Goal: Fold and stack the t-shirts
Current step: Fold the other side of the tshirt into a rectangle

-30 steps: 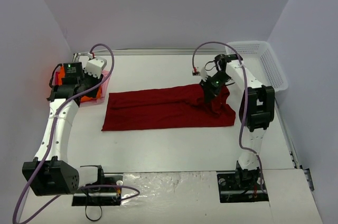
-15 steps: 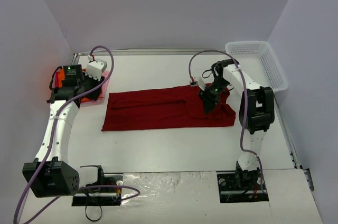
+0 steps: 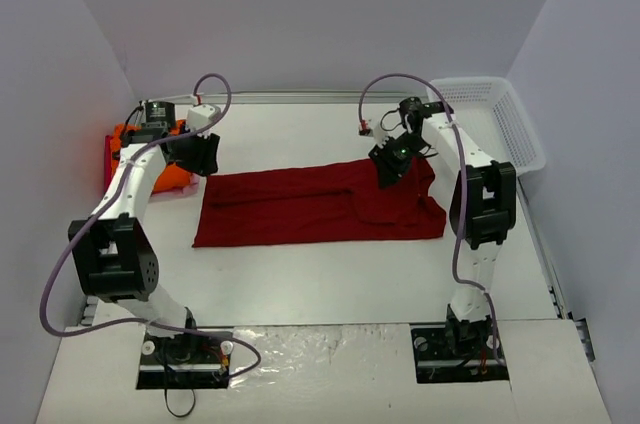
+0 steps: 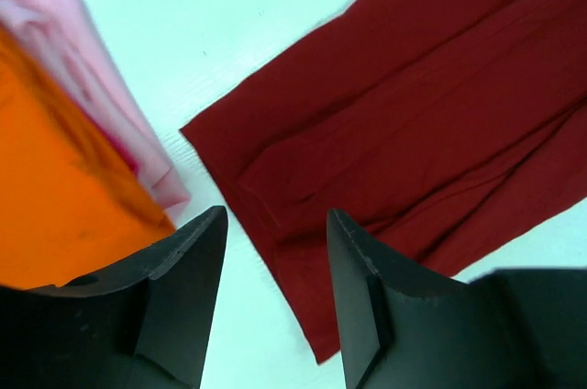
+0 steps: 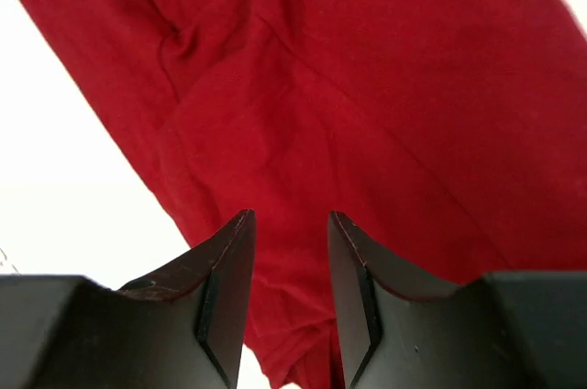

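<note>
Dark red t-shirt (image 3: 300, 209), flat, creased lengthwise

Scanning all three views: no lettering, label, brand or number can be read anywhere. The dark red t-shirt (image 3: 300, 209) looks plain, and the white basket (image 3: 520, 129) shows no legible marks.

The dark red shirt (image 3: 310, 206) lies flat mid-frame in the top view, folded into a long left-to-right band, its right end rumpled. At the left edge the orange shirt (image 3: 124, 136) sits bunched. The pink shirt (image 4: 64, 40) touches it, between orange and red.
</note>
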